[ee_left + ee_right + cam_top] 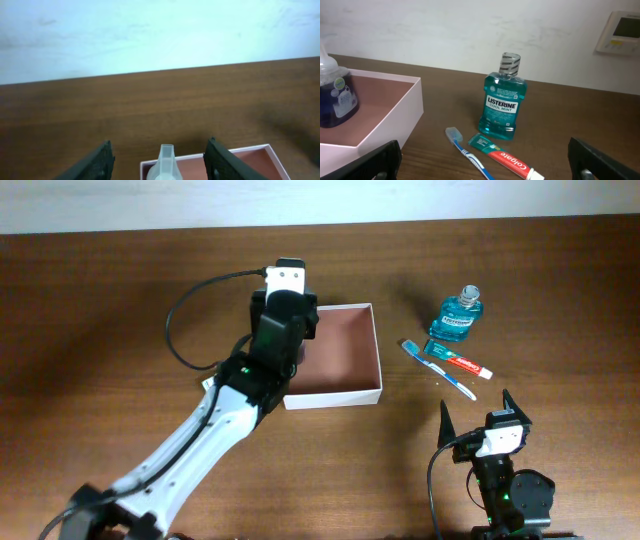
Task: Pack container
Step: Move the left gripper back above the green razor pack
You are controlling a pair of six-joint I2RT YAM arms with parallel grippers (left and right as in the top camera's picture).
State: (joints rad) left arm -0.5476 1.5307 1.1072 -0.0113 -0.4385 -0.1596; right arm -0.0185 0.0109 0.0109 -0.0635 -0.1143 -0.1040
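The container (345,350) is a square, shallow white box with a reddish-brown inside, at mid table. My left gripper (283,330) hangs over its left part. In the left wrist view its fingers (159,160) are open on either side of the clear pump top of a bottle (165,162), without touching it. That dark blue bottle (335,97) stands inside the container (385,125). The arm hides it in the overhead view. My right gripper (478,415) is open and empty near the front edge, facing the toiletries (485,167).
A teal mouthwash bottle (458,317) (501,100) stands right of the container. A blue toothbrush (440,370) (470,155) and a toothpaste tube (458,360) (505,159) lie in front of it. A white wall runs behind the table.
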